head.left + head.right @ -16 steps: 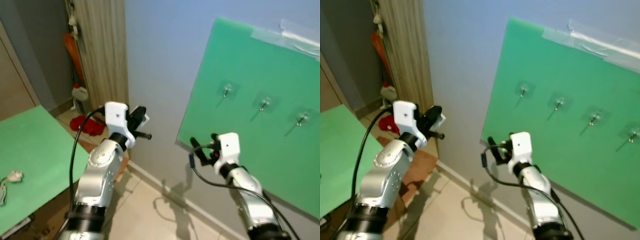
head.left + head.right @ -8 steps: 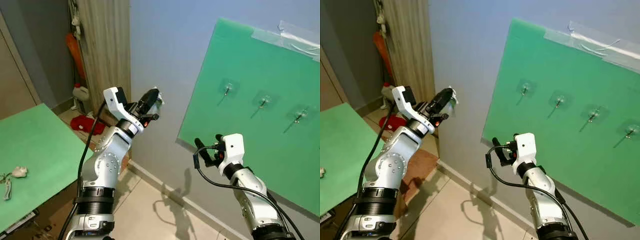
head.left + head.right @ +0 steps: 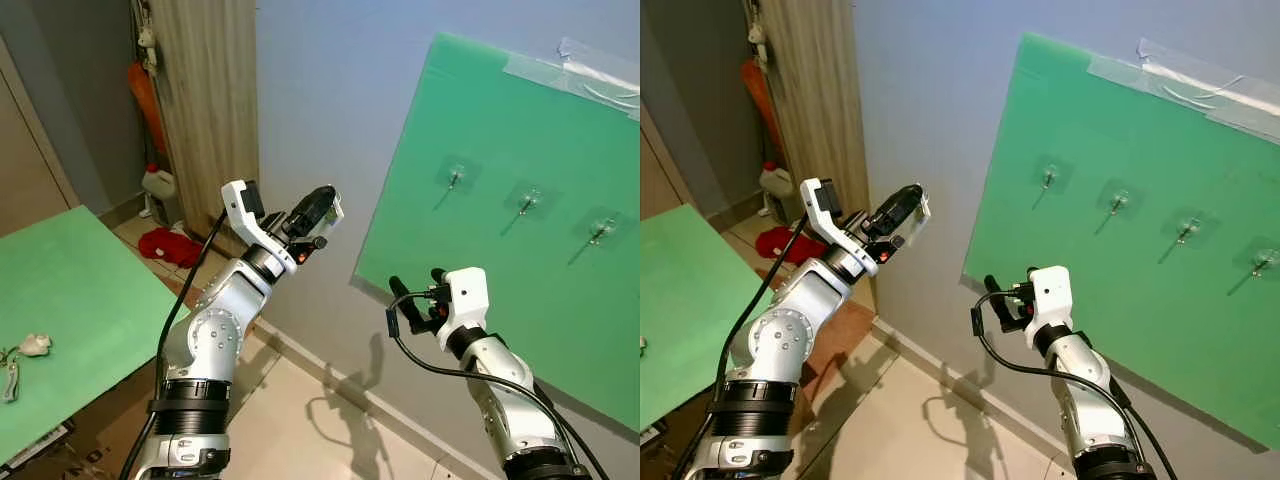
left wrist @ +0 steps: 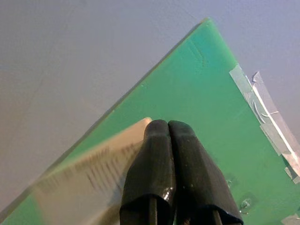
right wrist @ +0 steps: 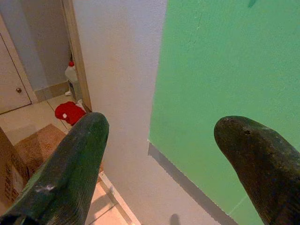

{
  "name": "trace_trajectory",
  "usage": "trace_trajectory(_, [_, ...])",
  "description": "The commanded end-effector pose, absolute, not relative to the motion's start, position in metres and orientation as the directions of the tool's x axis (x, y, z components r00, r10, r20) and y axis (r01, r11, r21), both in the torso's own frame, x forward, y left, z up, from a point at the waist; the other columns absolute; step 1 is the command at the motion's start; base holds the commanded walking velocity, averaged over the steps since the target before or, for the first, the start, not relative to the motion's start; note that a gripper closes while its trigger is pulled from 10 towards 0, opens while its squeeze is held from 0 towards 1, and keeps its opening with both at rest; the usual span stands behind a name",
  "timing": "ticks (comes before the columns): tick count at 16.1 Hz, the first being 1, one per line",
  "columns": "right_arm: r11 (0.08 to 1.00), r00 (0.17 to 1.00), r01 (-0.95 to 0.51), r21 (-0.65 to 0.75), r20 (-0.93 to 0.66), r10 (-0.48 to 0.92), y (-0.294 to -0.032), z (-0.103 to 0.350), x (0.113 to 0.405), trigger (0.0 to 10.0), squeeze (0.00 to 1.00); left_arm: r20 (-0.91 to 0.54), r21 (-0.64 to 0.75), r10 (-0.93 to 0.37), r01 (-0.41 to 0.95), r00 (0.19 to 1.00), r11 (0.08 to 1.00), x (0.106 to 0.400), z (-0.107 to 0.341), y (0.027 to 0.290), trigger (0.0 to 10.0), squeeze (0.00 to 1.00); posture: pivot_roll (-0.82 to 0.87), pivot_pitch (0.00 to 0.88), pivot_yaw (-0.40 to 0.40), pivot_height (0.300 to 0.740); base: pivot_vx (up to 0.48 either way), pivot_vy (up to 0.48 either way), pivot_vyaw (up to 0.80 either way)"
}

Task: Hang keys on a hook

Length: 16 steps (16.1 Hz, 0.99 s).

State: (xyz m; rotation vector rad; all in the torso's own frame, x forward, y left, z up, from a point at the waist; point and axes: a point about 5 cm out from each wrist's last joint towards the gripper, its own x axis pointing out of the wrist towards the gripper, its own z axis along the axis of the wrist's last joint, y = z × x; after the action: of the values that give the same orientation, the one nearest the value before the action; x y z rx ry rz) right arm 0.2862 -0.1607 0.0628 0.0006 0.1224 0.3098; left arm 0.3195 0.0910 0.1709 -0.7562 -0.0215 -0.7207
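A green board (image 3: 500,120) leans on the wall at the right, with four small clear hooks (image 3: 455,180) (image 3: 527,205) (image 3: 602,235) in a row. My left gripper (image 3: 318,208) is raised in front of the wall, left of the board, pointing toward it. Its fingers (image 4: 161,164) are pressed together, and a pale printed tag (image 4: 93,173) sticks out beside them; I cannot make out any keys hanging from it. My right gripper (image 3: 412,300) is lower, just off the board's bottom left corner, open with nothing between its fingers (image 5: 70,164).
A green table (image 3: 70,290) stands at the left; a white fob (image 3: 30,345) with a metal bunch lies near its edge. A wooden door frame (image 3: 205,100), a red cloth (image 3: 170,247) and a bottle (image 3: 157,182) are behind my left arm. Tape (image 3: 590,75) holds the board's top.
My left arm has swung up and to the right, bringing its gripper closer to the green board. The right arm has barely moved.
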Motion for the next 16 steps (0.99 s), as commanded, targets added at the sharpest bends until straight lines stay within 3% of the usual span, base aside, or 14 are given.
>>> trace_trajectory(1, [0.954,0.945,-0.299,0.011,-0.132,0.298,-0.162,0.062,0.286,10.0,0.00,0.283,-0.610,-0.608,0.629,0.742,0.483,0.319,0.176,0.088,0.0,0.40,-0.02,0.000,-0.080,0.736,0.000,0.000,0.00])
trace_trajectory(4, [0.955,0.946,-0.297,0.010,-0.131,0.296,-0.161,0.062,0.285,10.0,0.00,0.233,-0.567,-0.608,0.614,0.759,0.549,0.321,0.173,0.089,0.0,0.40,-0.03,0.000,-0.076,0.736,0.000,0.000,0.00])
trace_trajectory(5, [0.956,0.947,-0.295,0.010,-0.133,0.293,-0.161,0.061,0.284,10.0,0.00,0.165,-0.482,-0.576,0.575,0.801,0.661,0.327,0.168,0.091,0.0,0.40,-0.03,0.000,-0.074,0.736,0.000,0.000,0.00])
trace_trajectory(6, [0.956,0.947,-0.293,0.011,-0.134,0.291,-0.161,0.060,0.284,10.0,0.00,0.087,-0.316,-0.512,0.512,0.854,0.799,0.333,0.164,0.096,0.0,0.41,-0.03,0.000,-0.073,0.736,0.000,0.000,0.00])
trace_trajectory(7, [0.956,0.947,-0.292,0.012,-0.136,0.291,-0.161,0.060,0.283,10.0,0.00,0.026,-0.057,-0.455,0.456,0.890,0.888,0.338,0.161,0.099,0.0,0.41,-0.03,0.000,-0.069,0.736,0.000,0.000,0.00])
trace_trajectory(8, [0.956,0.947,-0.292,0.013,-0.137,0.291,-0.161,0.060,0.283,10.0,0.00,0.027,0.028,-0.446,0.445,0.895,0.895,0.338,0.162,0.100,0.0,0.40,-0.03,0.000,-0.068,0.736,0.000,0.000,0.00])
trace_trajectory(13, [0.956,0.947,-0.292,0.013,-0.136,0.291,-0.163,0.059,0.283,10.0,0.00,0.091,0.119,-0.466,0.455,0.880,0.883,0.338,0.170,0.094,0.0,0.42,-0.03,0.000,-0.065,0.736,0.000,0.000,0.00])
trace_trajectory(16, [0.955,0.945,-0.295,0.008,-0.143,0.293,-0.164,0.059,0.283,10.0,0.00,0.137,0.121,-0.516,0.503,0.845,0.856,0.333,0.173,0.087,0.0,0.43,-0.03,0.000,-0.067,0.736,0.000,-0.472,0.00])
